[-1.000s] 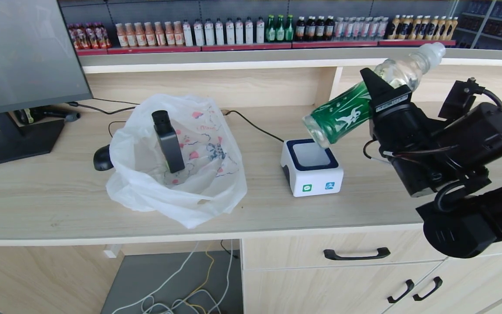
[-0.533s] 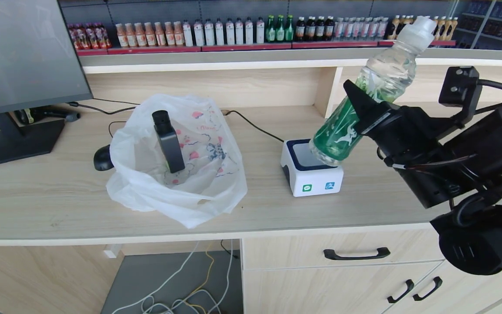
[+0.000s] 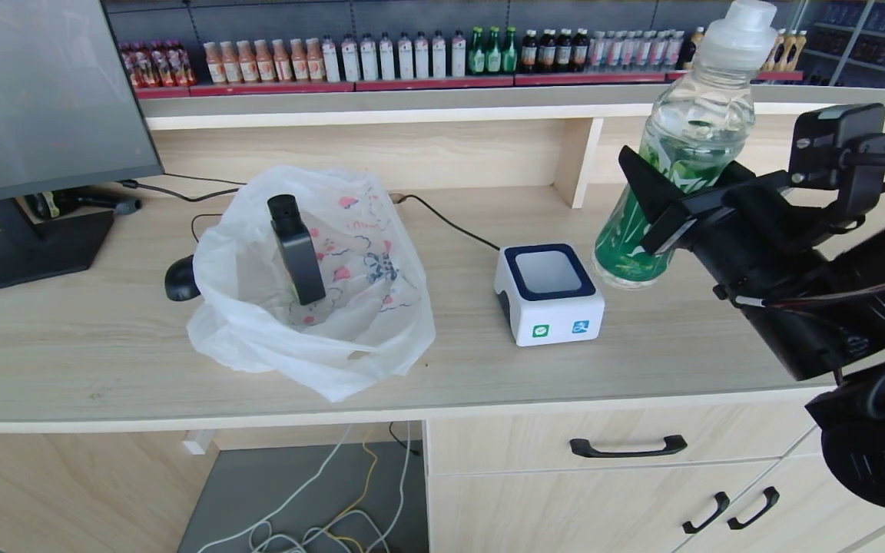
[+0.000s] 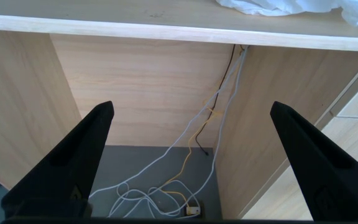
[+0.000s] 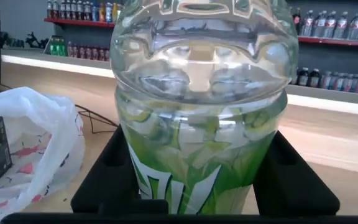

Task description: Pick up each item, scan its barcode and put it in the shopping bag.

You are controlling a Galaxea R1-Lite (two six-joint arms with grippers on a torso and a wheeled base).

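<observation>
My right gripper (image 3: 661, 219) is shut on a clear bottle with a green label (image 3: 673, 165), held nearly upright just right of the white scanner box (image 3: 548, 294), its base a little above the counter. In the right wrist view the bottle (image 5: 201, 118) sits between the black fingers (image 5: 107, 168). A white plastic shopping bag (image 3: 312, 284) lies open on the counter left of the scanner, with a dark bottle (image 3: 296, 250) standing in it. My left gripper (image 4: 188, 158) hangs open below the counter edge, facing the cables under the desk.
A monitor (image 3: 43, 100) stands at the far left with a black mouse (image 3: 180, 278) beside the bag. A raised wooden ledge (image 3: 442, 104) runs behind the counter. Drawers with black handles (image 3: 628, 447) are below. Cables (image 4: 185, 180) trail under the desk.
The right gripper has tipped the bottle from lying slanted over the scanner to nearly upright, and shifted it right, off the scanner. The bag and its bottle have not moved.
</observation>
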